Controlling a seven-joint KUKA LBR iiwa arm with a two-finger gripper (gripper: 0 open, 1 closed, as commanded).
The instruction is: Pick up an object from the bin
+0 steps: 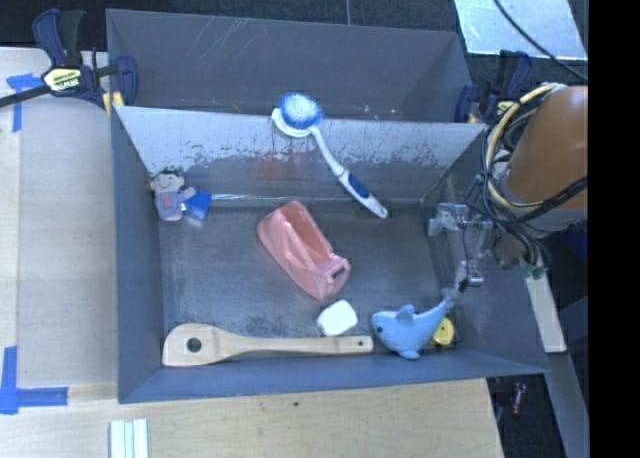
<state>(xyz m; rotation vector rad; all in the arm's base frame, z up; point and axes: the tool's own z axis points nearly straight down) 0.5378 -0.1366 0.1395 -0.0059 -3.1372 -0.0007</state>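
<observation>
Gripper (pixel 455 291) low at bin's right side, tip by raised tail of blue dolphin toy (pixel 405 329). I can't tell how wide it stands, and I see nothing held. Dolphin lies near front-right corner, small yellow thing (pixel 443 334) touching it, white oval lump (pixel 337 319) just beside nose, wooden spatula (pixel 265 346) handle near. I'd centre over dolphin's body, not tail, stay clear of bin wall (pixel 505 321), close gently. Toy looks soft and may slip.
</observation>
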